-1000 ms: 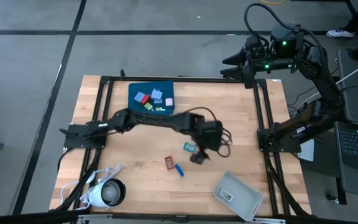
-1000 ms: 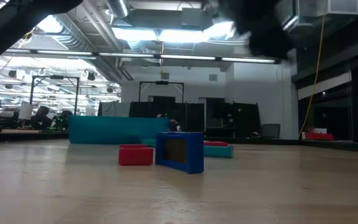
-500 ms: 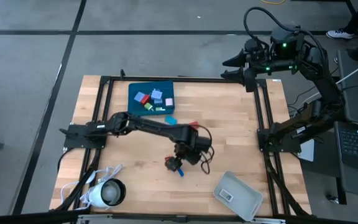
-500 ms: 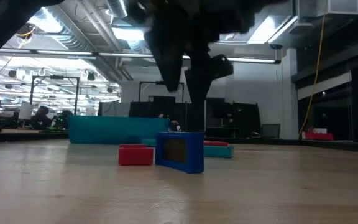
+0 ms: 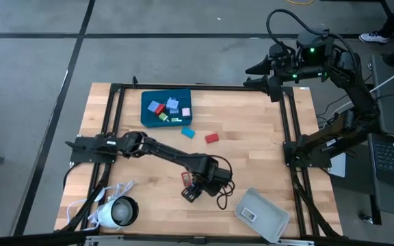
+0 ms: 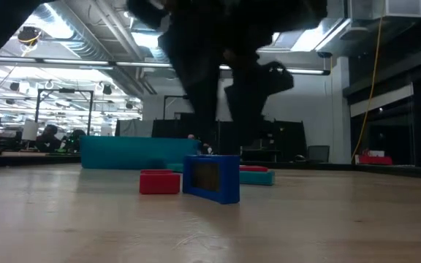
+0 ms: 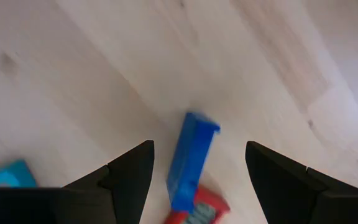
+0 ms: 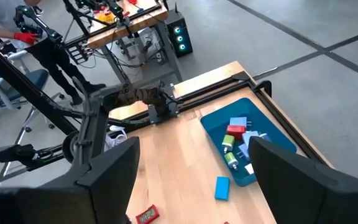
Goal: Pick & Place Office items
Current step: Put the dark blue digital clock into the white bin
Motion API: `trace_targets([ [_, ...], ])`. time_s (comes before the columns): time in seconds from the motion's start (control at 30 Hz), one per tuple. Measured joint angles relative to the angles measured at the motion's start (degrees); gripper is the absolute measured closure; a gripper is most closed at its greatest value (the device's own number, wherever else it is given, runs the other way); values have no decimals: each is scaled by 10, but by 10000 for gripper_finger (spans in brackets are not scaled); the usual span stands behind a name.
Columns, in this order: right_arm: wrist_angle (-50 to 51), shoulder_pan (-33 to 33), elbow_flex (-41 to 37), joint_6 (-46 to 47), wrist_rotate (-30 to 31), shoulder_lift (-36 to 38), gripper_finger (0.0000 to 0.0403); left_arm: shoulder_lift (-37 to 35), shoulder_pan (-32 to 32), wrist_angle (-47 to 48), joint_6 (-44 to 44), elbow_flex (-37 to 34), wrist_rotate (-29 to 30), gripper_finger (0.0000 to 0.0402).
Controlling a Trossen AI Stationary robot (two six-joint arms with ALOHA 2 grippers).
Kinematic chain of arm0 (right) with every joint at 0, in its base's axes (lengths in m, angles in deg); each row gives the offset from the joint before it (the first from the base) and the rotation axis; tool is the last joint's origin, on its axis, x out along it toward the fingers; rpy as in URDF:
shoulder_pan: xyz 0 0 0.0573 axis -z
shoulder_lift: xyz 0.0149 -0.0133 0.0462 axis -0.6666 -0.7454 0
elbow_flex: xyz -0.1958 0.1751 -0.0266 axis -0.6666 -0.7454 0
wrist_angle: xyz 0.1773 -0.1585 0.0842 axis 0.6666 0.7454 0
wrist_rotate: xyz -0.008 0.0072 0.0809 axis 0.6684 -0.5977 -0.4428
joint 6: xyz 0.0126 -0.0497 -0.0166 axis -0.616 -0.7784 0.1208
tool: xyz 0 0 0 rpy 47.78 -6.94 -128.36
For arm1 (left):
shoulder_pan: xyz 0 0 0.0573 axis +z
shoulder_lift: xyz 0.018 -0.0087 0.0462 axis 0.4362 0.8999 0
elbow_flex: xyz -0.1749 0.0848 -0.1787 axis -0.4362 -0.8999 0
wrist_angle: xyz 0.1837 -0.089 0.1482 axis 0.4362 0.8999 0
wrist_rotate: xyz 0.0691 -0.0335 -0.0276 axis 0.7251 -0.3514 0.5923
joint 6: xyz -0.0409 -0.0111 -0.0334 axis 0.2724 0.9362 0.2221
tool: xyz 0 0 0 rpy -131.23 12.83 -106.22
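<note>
Since earlier frame, we see left arm swung toward near edge; left gripper (image 5: pixel 191 193) now over blue block (image 7: pixel 190 160), fingers spread wide, holding nothing. Red block (image 5: pixel 185 179) touches blue one. Light blue block (image 5: pixel 187 132) and second red block (image 5: pixel 212 137), covered earlier, now show near teal tray (image 5: pixel 148 100), which holds several pieces. Wooden table (image 5: pixel 265 130); grey tray (image 5: pixel 272 222) at near right corner. Right gripper (image 5: pixel 252 74) parked past far right corner, fingers wide, empty. Low view: arm dark, blurred; hall with ceiling lights behind.
</note>
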Motion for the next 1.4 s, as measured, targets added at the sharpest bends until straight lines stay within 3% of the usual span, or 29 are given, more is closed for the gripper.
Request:
trace_targets([
  [0.27,4,0,0,10,0,0,99,19,-3,-24,1,-68,6,154],
  [0.37,4,0,0,11,0,0,99,15,-6,-31,0,-84,28,174],
  [0.47,4,0,0,11,1,0,99,17,-5,-36,1,-75,35,234],
  [0.6,3,0,0,11,2,0,99,23,5,-51,2,-51,28,357],
  [0.63,3,0,0,11,2,0,99,22,7,-52,4,-46,25,363],
  [1.07,1,0,0,20,2,0,99,22,66,-93,69,78,-87,360],
  [1.17,1,0,0,24,2,0,99,21,90,-154,109,110,-130,360],
  [1.4,1,0,0,26,2,0,99,8,111,-356,202,107,-231,360],
])
